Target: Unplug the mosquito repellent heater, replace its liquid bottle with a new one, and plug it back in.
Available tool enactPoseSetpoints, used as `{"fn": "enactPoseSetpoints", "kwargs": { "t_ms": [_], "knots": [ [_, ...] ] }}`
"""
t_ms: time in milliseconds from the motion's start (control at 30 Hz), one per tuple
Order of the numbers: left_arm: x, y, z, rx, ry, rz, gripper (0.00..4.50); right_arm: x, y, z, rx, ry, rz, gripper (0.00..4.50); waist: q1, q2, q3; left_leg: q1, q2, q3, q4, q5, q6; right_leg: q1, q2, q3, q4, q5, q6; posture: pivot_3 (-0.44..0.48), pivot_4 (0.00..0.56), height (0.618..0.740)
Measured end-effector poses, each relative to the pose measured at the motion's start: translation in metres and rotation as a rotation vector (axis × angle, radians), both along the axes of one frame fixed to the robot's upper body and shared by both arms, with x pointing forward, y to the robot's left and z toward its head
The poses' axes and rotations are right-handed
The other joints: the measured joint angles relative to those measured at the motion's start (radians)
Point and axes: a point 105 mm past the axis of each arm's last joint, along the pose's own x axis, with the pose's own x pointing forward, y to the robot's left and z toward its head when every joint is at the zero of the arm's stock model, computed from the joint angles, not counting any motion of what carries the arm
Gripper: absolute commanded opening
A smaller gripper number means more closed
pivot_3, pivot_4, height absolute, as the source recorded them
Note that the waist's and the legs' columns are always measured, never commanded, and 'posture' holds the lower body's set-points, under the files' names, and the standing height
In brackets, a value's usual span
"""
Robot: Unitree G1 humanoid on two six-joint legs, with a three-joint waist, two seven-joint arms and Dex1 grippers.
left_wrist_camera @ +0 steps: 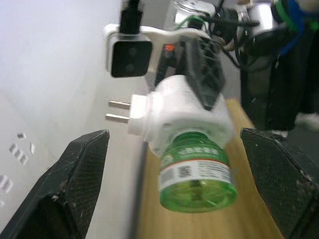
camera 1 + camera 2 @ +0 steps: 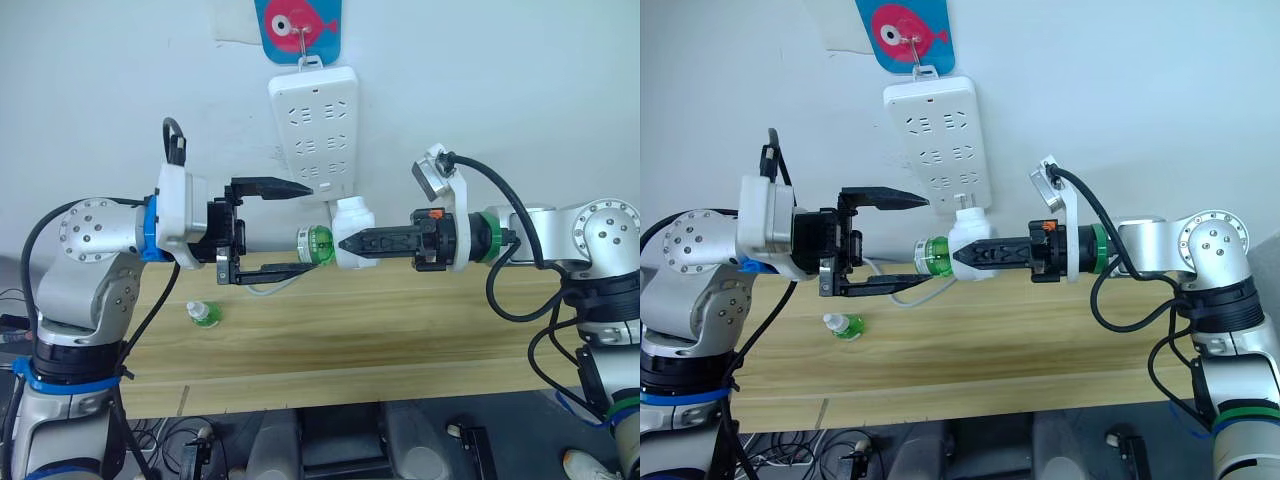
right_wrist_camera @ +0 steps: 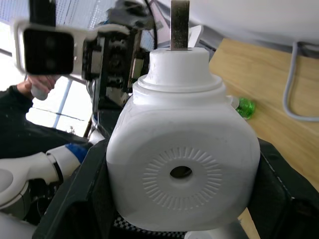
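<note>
The right end effector (image 2: pixel 345 243) grips the heater (image 2: pixel 352 232) above the tabletop (image 2: pixel 400 330), below the power strip (image 2: pixel 316 128). Its bottle (image 2: pixel 315 243) points toward the wide-open left end effector (image 2: pixel 306 227). The new bottle (image 2: pixel 203 314) stands on the tabletop.

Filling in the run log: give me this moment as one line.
heater: unplugged, held by right gripper | old bottle: still in heater | left gripper: open around bottle | new bottle: standing on table
</note>
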Motion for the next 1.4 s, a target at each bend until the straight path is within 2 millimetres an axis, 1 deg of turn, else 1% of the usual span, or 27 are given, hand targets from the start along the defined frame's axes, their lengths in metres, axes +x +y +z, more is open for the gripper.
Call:
{"fn": "enactPoseSetpoints", "kwargs": {
  "t_ms": [200, 367, 600, 800, 1067, 1100, 1133, 1167, 1300, 1333, 1400],
  "knots": [
    [0.008, 0.000, -0.005, 0.031, -0.270, 0.057, 4.44, 0.003, 0.001, 0.001, 0.013, 0.004, -0.016, 3.02, 0.001, 0.000, 0.000, -0.001, 0.000, -0.001, 0.001, 0.000, 0.000, 0.000, 0.000, -0.001, 0.000, 0.000, 0.000, -0.147, 0.296, 0.730],
    [0.010, -0.003, -0.013, 0.080, -0.389, 0.056, 4.44, 0.007, 0.002, 0.001, 0.036, 0.027, -0.029, 3.02, -0.001, 0.000, 0.000, -0.001, 0.000, -0.001, 0.001, 0.000, 0.000, 0.000, 0.000, -0.001, 0.000, 0.000, 0.000, -0.148, 0.301, 0.730],
    [0.013, -0.004, -0.023, 0.126, -0.462, 0.054, 4.44, 0.010, 0.005, 0.004, 0.059, 0.036, -0.037, 3.02, -0.004, 0.000, 0.000, -0.001, 0.000, -0.001, 0.001, 0.000, 0.000, 0.000, 0.000, -0.001, 0.001, 0.000, 0.000, -0.150, 0.300, 0.730],
    [0.021, 0.000, -0.020, 0.144, -0.507, 0.090, 4.44, 0.014, 0.007, 0.005, 0.070, 0.042, -0.056, 3.02, -0.006, 0.000, 0.000, -0.001, 0.000, -0.002, 0.001, 0.000, 0.000, 0.000, 0.000, -0.001, 0.001, 0.000, 0.000, -0.153, 0.300, 0.730],
    [0.026, -0.001, -0.019, 0.133, -0.517, 0.093, 4.44, 0.014, 0.007, 0.006, 0.074, 0.040, -0.060, 3.02, -0.006, 0.000, 0.000, -0.001, 0.000, -0.002, 0.001, 0.000, 0.000, 0.000, 0.000, -0.001, 0.001, 0.000, 0.000, -0.154, 0.300, 0.730],
    [0.027, -0.001, -0.020, 0.133, -0.513, 0.095, 4.07, 0.013, 0.008, 0.006, 0.075, 0.040, -0.058, 3.02, -0.006, 0.000, 0.000, -0.001, 0.000, -0.002, 0.001, 0.000, 0.000, 0.000, 0.000, -0.001, 0.001, 0.000, 0.000, -0.154, 0.300, 0.730],
    [0.028, 0.000, -0.020, 0.132, -0.510, 0.098, 3.94, 0.013, 0.008, 0.006, 0.076, 0.041, -0.056, 3.02, -0.007, 0.000, 0.000, -0.001, 0.000, -0.002, 0.001, 0.000, 0.000, 0.000, 0.000, -0.001, 0.001, 0.000, 0.000, -0.154, 0.300, 0.730],
    [0.028, 0.000, -0.020, 0.130, -0.509, 0.102, 3.68, 0.013, 0.008, 0.006, 0.076, 0.041, -0.055, 3.02, -0.007, 0.000, 0.000, -0.001, 0.000, -0.002, 0.001, 0.000, 0.000, 0.000, 0.000, -0.001, 0.001, 0.000, 0.000, -0.154, 0.297, 0.730],
    [0.028, 0.001, -0.018, 0.129, -0.514, 0.105, 2.41, 0.013, 0.008, 0.005, 0.071, 0.041, -0.057, 3.02, -0.007, 0.000, 0.000, -0.001, 0.000, -0.002, 0.001, 0.000, 0.000, 0.000, 0.000, -0.002, 0.001, 0.000, 0.000, -0.153, 0.296, 0.730],
    [0.028, 0.002, -0.017, 0.130, -0.516, 0.105, 2.23, 0.013, 0.009, 0.005, 0.071, 0.041, -0.057, 3.02, -0.007, 0.000, 0.000, -0.001, 0.000, -0.002, 0.001, 0.000, 0.000, 0.000, 0.000, -0.001, 0.001, 0.000, 0.000, -0.153, 0.295, 0.730],
    [0.028, 0.002, -0.017, 0.132, -0.516, 0.105, 2.22, 0.013, 0.009, 0.005, 0.071, 0.041, -0.057, 3.02, -0.007, 0.000, 0.000, -0.001, 0.000, -0.002, 0.001, 0.000, 0.000, 0.000, 0.000, -0.001, 0.001, 0.000, 0.000, -0.151, 0.296, 0.730]
  ]
}}
